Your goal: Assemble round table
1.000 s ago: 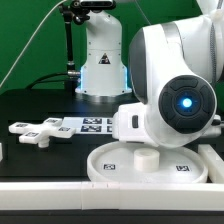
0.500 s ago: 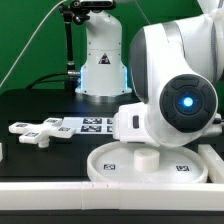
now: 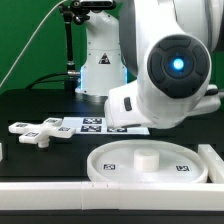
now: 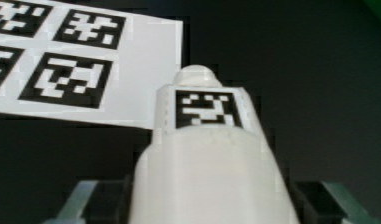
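The round disc (image 3: 103, 166) lies flat at the front of the table with its raised hub (image 3: 146, 157) in the middle. The cross-shaped foot (image 3: 38, 130) lies on the exterior view's left. In the wrist view my gripper (image 4: 208, 206) is shut on the long leg (image 4: 208, 140), whose tagged side faces the camera; a dark finger (image 4: 98, 200) sits on each side of it. The leg hangs above the black table beside the marker board (image 4: 62, 60). In the exterior view the arm's body hides the gripper and the leg.
The marker board (image 3: 88, 124) lies behind the disc, right of the foot. A long white bar (image 3: 40, 197) runs along the front edge and another (image 3: 212, 165) along the exterior view's right. The arm's base (image 3: 100, 60) stands at the back.
The arm's wrist has risen and shifted a little to the exterior view's left, uncovering the disc's far rim. The disc and the foot have not moved.
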Controlling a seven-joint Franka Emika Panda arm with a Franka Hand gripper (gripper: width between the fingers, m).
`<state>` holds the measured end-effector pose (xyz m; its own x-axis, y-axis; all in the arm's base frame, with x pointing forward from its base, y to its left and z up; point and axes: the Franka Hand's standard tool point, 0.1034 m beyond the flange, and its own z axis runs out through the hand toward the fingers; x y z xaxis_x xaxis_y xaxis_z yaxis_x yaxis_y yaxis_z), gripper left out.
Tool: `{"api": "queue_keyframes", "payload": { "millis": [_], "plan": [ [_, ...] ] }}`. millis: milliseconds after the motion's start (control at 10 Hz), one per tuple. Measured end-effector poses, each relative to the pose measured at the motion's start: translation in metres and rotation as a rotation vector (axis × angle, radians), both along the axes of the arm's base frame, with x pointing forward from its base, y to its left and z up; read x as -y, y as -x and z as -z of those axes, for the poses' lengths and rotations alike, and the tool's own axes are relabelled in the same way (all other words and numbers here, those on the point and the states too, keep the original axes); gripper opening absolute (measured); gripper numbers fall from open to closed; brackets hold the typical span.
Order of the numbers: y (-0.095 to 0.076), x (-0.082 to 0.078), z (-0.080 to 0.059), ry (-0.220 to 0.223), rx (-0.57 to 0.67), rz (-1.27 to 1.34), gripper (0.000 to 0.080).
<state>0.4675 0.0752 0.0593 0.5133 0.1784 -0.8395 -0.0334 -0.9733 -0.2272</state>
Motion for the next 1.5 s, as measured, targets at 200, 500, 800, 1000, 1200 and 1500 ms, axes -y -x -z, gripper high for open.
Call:
{"api": "queue_keyframes", "payload": {
  "millis": [200,500,800,1000,1200,1500],
  "plan": [
    [0.0,-0.001,0.002,-0.016,0.008,-0.01,0.0409],
    [-0.009,0.0,-0.012,-0.048,0.041,-0.031,0.0409],
    [-0.043,0.012,-0.045,-0.054,0.288,-0.007,0.0409],
    [-0.046,0.015,-0.04,-0.03,0.42,0.012,0.0409],
    [-0.049,0.018,-0.043,-0.008,0.539,0.024,0.0409],
    [-0.074,0.029,-0.068,-0.029,0.721,0.051,0.0409]
  ]
}}
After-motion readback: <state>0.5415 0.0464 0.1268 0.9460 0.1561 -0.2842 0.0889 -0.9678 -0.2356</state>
